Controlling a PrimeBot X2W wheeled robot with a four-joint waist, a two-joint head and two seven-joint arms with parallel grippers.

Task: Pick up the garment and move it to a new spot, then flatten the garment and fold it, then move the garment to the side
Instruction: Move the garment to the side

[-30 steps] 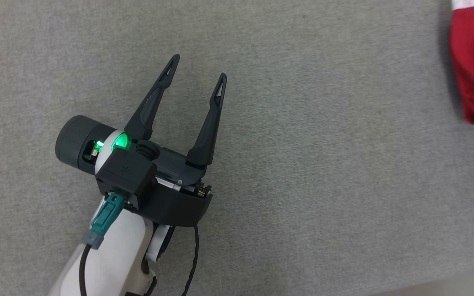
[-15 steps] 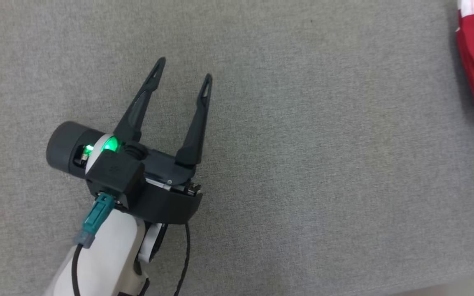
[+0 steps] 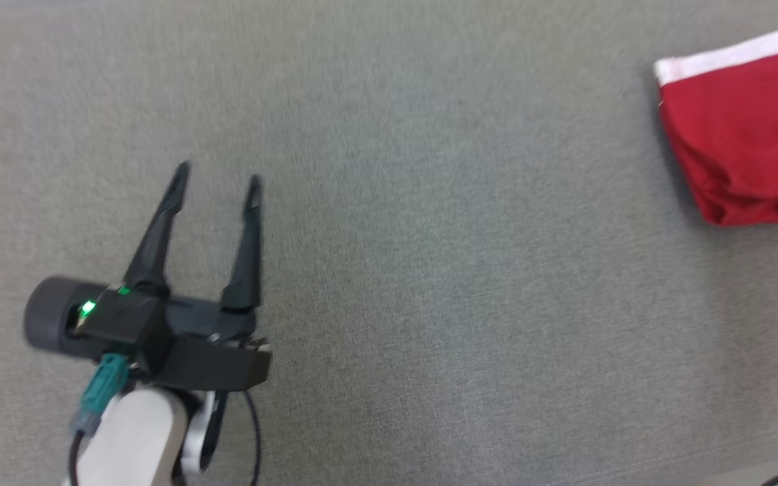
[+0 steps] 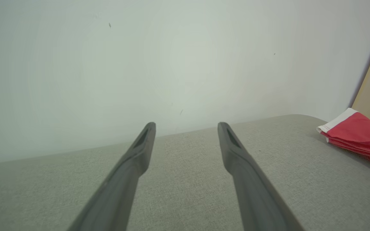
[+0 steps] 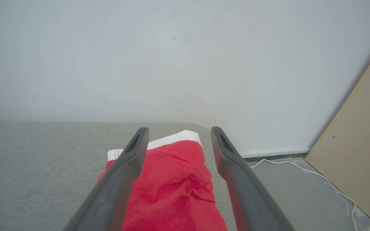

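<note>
**Both claws wide, garment at right side of mat**

Left gripper (image 3: 218, 173) sat low left in head view, above the grey mat (image 3: 463, 270); its two dark fingers (image 3: 152, 236) stood spread wide with bare mat between them, holding nothing; green light (image 3: 86, 309) lit on the wrist body; teal plug (image 3: 102, 391) seated behind it, on the pale forearm (image 3: 132, 439). Head view somewhat blurred.

Garment (image 3: 743, 148) lay at the far right of that view, well apart from the left gripper; red cloth, white band along its upper edge, creased toward the lower corner; part cut off by the frame edge.

Left wrist view: left gripper (image 4: 186, 125) wide open, fingers pointing across the mat (image 4: 178, 179) toward a pale wall (image 4: 172, 64); garment (image 4: 358, 134) off to the right, lying flat in stacked layers, white band at its near-left corner.

Right wrist view: right gripper (image 5: 180, 131) also spread wide, gripping nothing; garment (image 5: 172, 186) lay beneath and between the fingers, white band at the far end; could not tell whether the fingers touched the cloth. Garment sat close to the mat's (image 5: 37, 173) right edge; beyond that edge, grey floor (image 5: 284, 192) with a white cable (image 5: 300, 168) running along it; tan board (image 5: 358, 144) leaning at far right against the wall (image 5: 172, 64).
</note>
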